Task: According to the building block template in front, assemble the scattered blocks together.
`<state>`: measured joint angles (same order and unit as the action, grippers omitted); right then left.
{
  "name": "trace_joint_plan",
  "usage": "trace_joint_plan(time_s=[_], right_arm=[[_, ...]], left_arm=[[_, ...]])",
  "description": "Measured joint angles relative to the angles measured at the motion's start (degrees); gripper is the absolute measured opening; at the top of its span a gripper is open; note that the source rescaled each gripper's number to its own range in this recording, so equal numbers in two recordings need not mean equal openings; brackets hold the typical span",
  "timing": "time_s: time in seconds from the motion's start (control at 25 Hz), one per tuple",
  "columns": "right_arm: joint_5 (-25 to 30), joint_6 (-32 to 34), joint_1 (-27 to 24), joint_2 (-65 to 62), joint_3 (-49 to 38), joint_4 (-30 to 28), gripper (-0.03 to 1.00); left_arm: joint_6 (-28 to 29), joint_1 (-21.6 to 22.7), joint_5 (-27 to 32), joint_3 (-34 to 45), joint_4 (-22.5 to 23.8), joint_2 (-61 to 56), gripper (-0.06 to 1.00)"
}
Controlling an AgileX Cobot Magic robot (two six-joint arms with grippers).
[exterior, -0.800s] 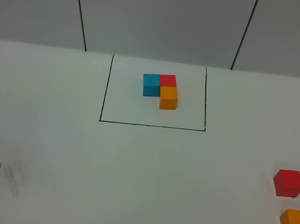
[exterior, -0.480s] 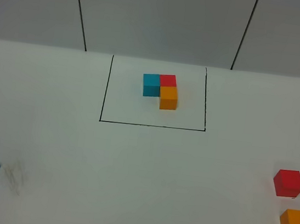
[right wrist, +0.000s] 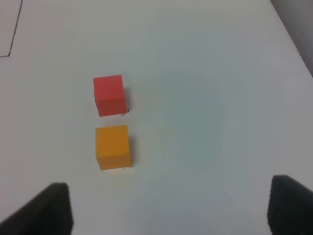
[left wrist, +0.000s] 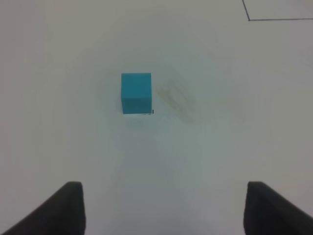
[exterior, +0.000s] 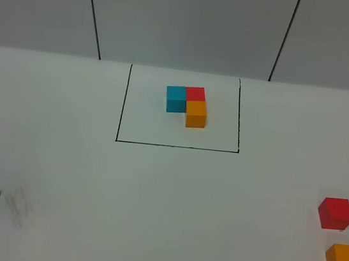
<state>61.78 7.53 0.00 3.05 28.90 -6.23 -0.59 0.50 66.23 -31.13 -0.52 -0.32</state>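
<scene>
— Which step is this?

— The very start, I'd judge: nothing is gathered. The black-framed L-shaped three-cube template (exterior: 187, 105) sits far-middle on the white desk (exterior: 167, 187). The loose matte cyan-blue cube (left wrist: 136, 92) lies near-left, and the plain red cube (right wrist: 108, 95) and plain orange cube (right wrist: 113, 147) near-right, just apart.

— And the hands?

— Above the desk, the left hand (left wrist: 165, 208) faces the cyan-blue cube, spread wide and empty. The right hand (right wrist: 168, 205) is likewise spread, holding nothing. Next comes a square descent and a pinch.
</scene>
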Motion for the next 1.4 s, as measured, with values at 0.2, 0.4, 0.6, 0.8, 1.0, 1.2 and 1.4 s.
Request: trace_joint_plan(time_s=[0.2,0.4,0.6,0.8,1.0,1.2,1.4], right_arm=[[0.0,0.0,0.0,0.0,0.0,0.0,0.65],[0.0,0.0,0.0,0.0,0.0,0.0,0.65],[0.0,0.0,0.0,0.0,0.0,0.0,0.65],[0.0,0.0,0.0,0.0,0.0,0.0,0.65],[0.0,0.0,0.0,0.0,0.0,0.0,0.65],[0.0,0.0,0.0,0.0,0.0,0.0,0.65],[0.0,0.0,0.0,0.0,0.0,0.0,0.65]], left_arm=[[0.0,0.0,0.0,0.0,0.0,0.0,0.93],[0.0,0.0,-0.3,0.0,0.0,0.0,0.93],[0.0,0.0,-4.4,0.0,0.0,0.0,0.93],[0.0,0.0,-10.1,0.0,0.5,0.0,0.93],[0.0,0.0,-10.8,0.0,2.4,3.2,0.93],[-0.1,0.0,-8.8,0.0,3.9,10.0,0.93],[-0.1,0.0,-6.8,0.0,4.2,18.1,0.93]])
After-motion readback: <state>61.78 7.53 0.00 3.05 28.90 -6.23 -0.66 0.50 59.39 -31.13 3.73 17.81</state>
